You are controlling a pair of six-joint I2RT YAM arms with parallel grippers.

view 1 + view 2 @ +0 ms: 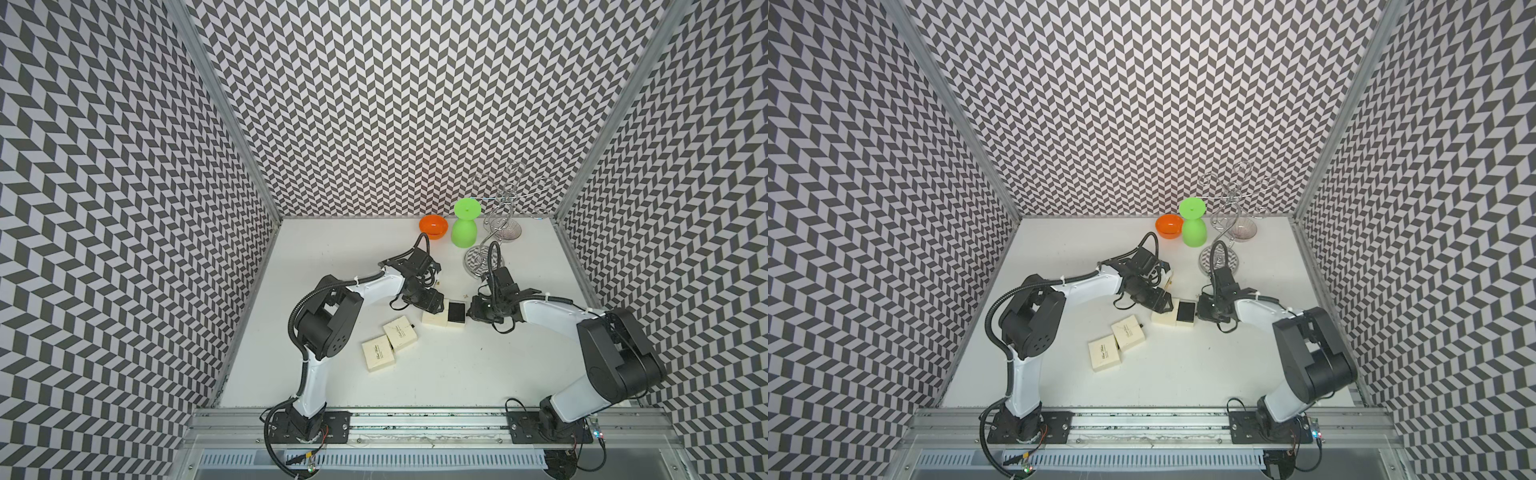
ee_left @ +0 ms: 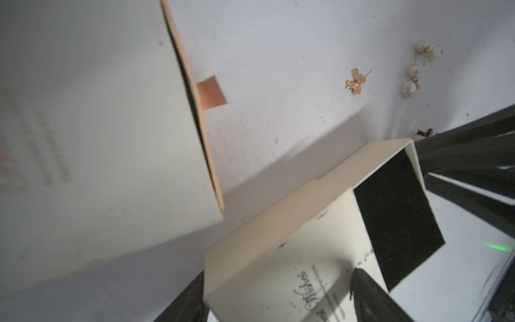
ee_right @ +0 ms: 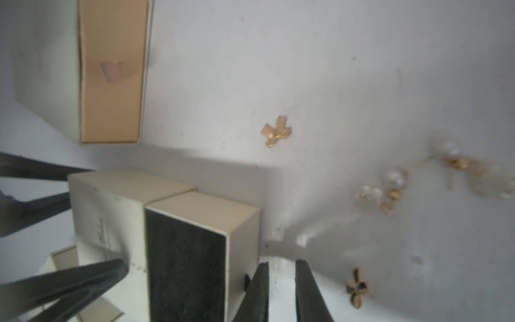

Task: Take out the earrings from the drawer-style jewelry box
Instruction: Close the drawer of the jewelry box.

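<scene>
A cream cardboard jewelry box (image 1: 434,319) sits near the middle of the white tabletop (image 1: 457,382). Its drawer (image 3: 185,264) is slid out toward the right edge, showing a flat, black, velvety lining. The left hand (image 1: 434,308) is clamped across the box's smooth outer sleeve, with one black finger on each side. The right hand (image 3: 282,263) rests just beside the drawer's end, its slim black fingers parted by a narrow gap and holding nothing. The earrings (image 3: 390,189) lie loose on the tabletop just beyond the box, toward the far edge: pearl-beaded drops, a textured gold bow stud (image 3: 276,135) and a dark cross-shaped piece (image 3: 357,288).
</scene>
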